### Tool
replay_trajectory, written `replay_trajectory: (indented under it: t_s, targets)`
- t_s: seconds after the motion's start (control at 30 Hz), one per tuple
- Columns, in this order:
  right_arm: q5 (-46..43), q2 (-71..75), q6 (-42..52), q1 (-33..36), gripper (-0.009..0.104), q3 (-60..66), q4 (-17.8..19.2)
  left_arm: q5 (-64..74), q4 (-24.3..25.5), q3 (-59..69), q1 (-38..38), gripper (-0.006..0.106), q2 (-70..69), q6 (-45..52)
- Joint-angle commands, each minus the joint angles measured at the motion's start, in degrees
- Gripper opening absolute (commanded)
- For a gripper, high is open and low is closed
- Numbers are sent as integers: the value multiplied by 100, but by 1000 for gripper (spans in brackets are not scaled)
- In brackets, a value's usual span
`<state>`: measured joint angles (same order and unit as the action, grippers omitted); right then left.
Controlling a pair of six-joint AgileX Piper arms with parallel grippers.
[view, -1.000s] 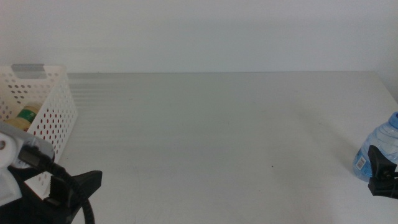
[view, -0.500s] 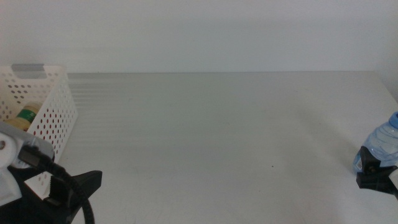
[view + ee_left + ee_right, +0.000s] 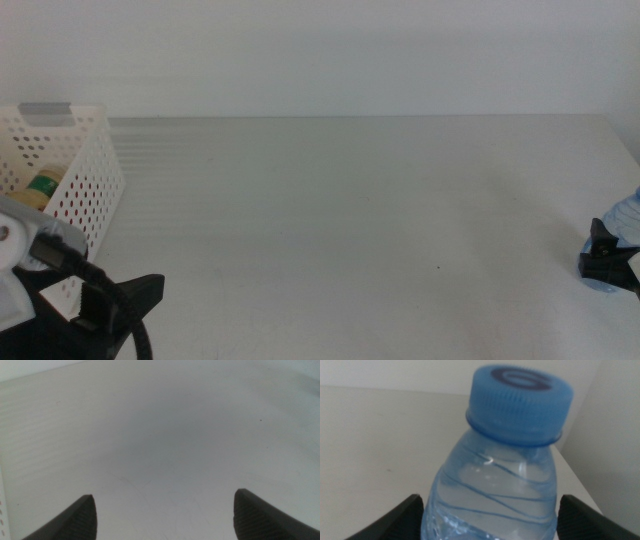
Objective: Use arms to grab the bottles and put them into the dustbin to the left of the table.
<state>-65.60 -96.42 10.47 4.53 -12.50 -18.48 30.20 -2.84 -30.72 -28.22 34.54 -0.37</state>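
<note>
The small clear water bottle [image 3: 495, 485] with its blue cap stands between the jaws of my right gripper [image 3: 490, 510], which have not yet closed on it. From the middle camera that gripper [image 3: 608, 265] is at the table's right edge, and only a sliver of the bottle [image 3: 630, 208] shows above it. The white holed dustbin [image 3: 95, 165] stands at the far left, with a yellow bottle [image 3: 40, 190] lying inside. My left gripper [image 3: 165, 510] waits open over bare table [image 3: 165, 435], low at the left [image 3: 135, 298] beside the dustbin.
The table's right edge [image 3: 620, 140] runs close to the right gripper. A thick black cable [image 3: 145, 335] hangs off the left arm at the bottom left. A pale wall rises behind the table.
The water bottle has shifted right, toward the picture's edge, so less of it shows. The right gripper moved with it. The left arm has stayed still.
</note>
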Motion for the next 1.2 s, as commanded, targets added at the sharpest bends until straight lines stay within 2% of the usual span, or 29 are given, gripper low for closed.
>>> replay_trajectory:
  t_s: [0.0, 0.1, 0.17, 0.23, 0.43, 0.47, 0.53, 0.7, 0.8, 0.97, 1.07, 1.17]
  targets:
    - [-974, 38, 49, -141, 86, -147, -43, -402, -2, -152, -21, 90, 23, -71]
    - [-934, -78, 43, -142, 83, -253, 5, -402, -2, -152, -21, 90, 23, -71]
    - [-935, -123, 43, -142, 77, -302, 163, -402, -2, -152, -21, 90, 23, -71]
    - [-944, -154, 43, -142, 62, -329, 323, -402, -2, -152, -21, 90, 23, -71]
    - [-951, -161, -91, -136, 3, -337, 410, -402, -2, -152, -21, 90, 23, -71]
    - [-951, -161, -231, -137, 0, -337, 539, -402, -2, -152, -21, 90, 23, -71]
    - [-951, -133, -484, -132, 0, -337, 928, -402, -2, -152, -21, 90, 23, -71]
    - [-945, 129, -1047, -61, 0, -431, 2399, -402, -2, -152, -21, 90, 23, -71]
    - [-740, 399, -1644, 85, 0, -673, 2976, -402, -2, -152, -21, 90, 23, -71]
    - [460, 665, -2580, 546, 0, -1535, 3786, -402, -2, -152, -21, 90, 23, -76]
    - [1197, 657, -2771, 967, 0, -2131, 4263, -402, -2, -152, -21, 90, 23, -76]
    - [1913, 601, -2793, 1374, 0, -2707, 4495, -402, -2, -152, -21, 90, 23, -76]
